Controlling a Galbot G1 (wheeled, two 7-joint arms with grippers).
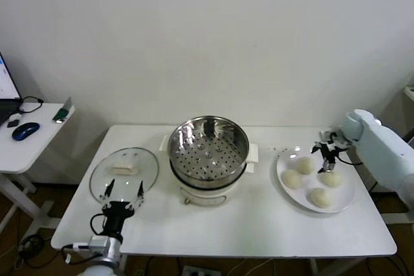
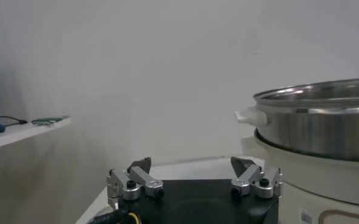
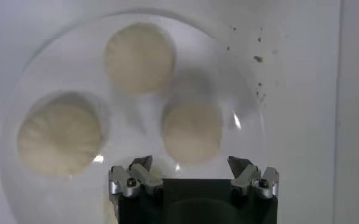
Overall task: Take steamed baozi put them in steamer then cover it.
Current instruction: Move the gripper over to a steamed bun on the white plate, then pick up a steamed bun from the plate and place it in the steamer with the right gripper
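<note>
The white worktop (image 1: 259, 224) stands against a plain wall, and a smaller side desk (image 1: 26, 143) with a blue mouse (image 1: 24, 131) sits off to the robot's left. At the middle of the worktop is the steamer (image 1: 208, 159), its shiny steel pot uncovered, the perforated tray inside bare, white handles sticking out at the sides. The round glass lid (image 1: 123, 174) lies flat on the worktop to the steamer's left, its cream handle facing up. On the other side, well apart from the pot, a flat white plate (image 1: 288, 195) carries the four steamed baozi (image 1: 320, 196); they sit close together, all on the plate and none in the steamer.

The right tool (image 1: 327, 153) hangs over the far edge of the plate, pointing down, just above the buns; from its wrist camera the fingers stand spread wide with nothing between them, one bun (image 3: 192, 131) lying right below. The left tool (image 1: 123, 198) waits raised at the near edge of the worktop, beside the lid's near rim, its fingers likewise parted and empty.
</note>
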